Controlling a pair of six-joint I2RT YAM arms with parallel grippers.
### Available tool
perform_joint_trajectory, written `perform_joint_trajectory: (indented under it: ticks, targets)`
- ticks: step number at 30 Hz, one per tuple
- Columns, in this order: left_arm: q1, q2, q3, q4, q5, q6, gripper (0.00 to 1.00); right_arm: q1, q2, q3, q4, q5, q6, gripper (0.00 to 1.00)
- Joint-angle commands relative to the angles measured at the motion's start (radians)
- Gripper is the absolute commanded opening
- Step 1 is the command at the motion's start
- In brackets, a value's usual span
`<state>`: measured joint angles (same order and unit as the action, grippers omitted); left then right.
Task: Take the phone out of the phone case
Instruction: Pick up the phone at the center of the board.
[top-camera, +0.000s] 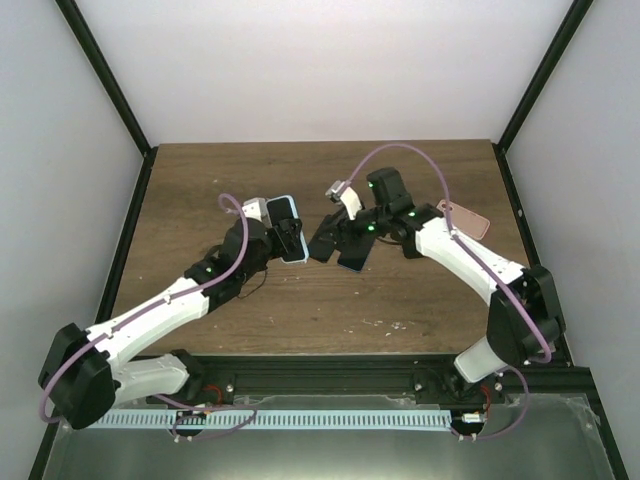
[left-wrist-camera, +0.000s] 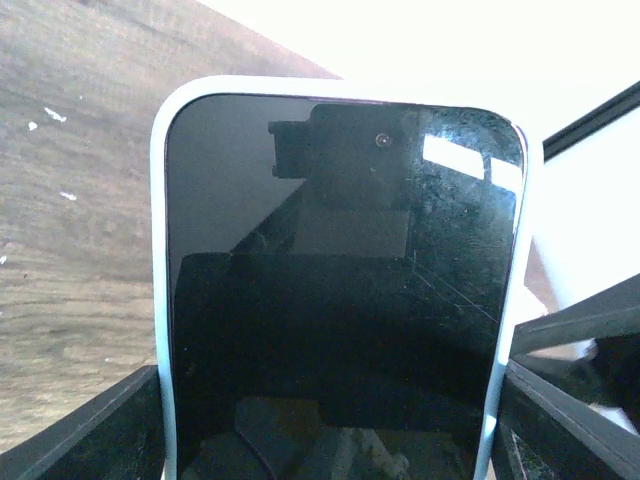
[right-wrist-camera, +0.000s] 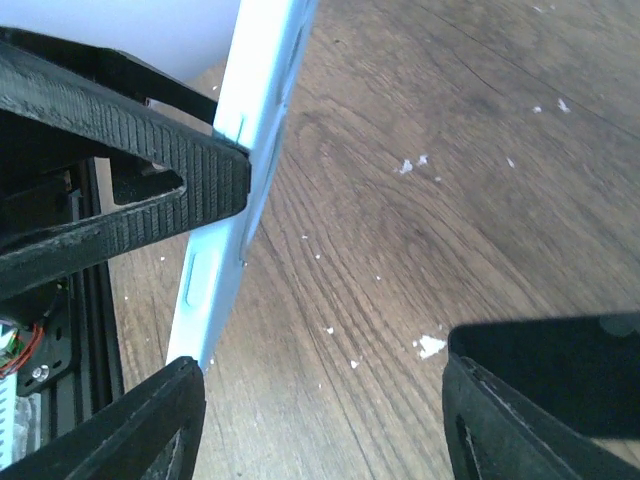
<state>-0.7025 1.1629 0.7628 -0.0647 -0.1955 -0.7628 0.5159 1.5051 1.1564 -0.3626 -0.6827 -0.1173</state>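
1. The left arm reaches from its base across the wooden table (top-camera: 330, 300) toward the middle.
2. The left gripper (top-camera: 290, 238) is clamped on the phone case (right-wrist-camera: 262, 90), one finger on each long edge (a ribbed black pad (right-wrist-camera: 170, 180) presses the pale blue side in the right wrist view). The case is held up off the wood.
3. The phone (left-wrist-camera: 340, 290) sits inside that case, its dark, scuffed screen facing the left wrist camera, with the pale blue rim around its top and both sides.
4. Just beside it, the right gripper (right-wrist-camera: 320, 400) is spread wide with nothing between its fingers. One fingertip is right at the case's lower end, though I cannot tell whether it touches.
5. Farther back on the right, a pink flat object (top-camera: 466, 218) lies on the table, well apart from both grippers.
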Motion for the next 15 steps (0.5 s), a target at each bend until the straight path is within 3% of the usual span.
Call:
perform_joint_trajectory:
  ticks: [1, 7, 15]
  targets:
    - [-0.033, -0.057, -0.014, 0.19, -0.127, -0.076, 0.51, 0.06, 0.039, 0.088, -0.019, 0.069, 0.033, 0.63]
    - [-0.071, -0.065, -0.011, 0.192, -0.21, -0.067, 0.51, 0.149, 0.065, 0.126, -0.016, 0.14, 0.053, 0.57]
    - [-0.096, -0.092, -0.044, 0.223, -0.273, -0.054, 0.5, 0.157, 0.107, 0.182, -0.038, 0.088, 0.117, 0.44]
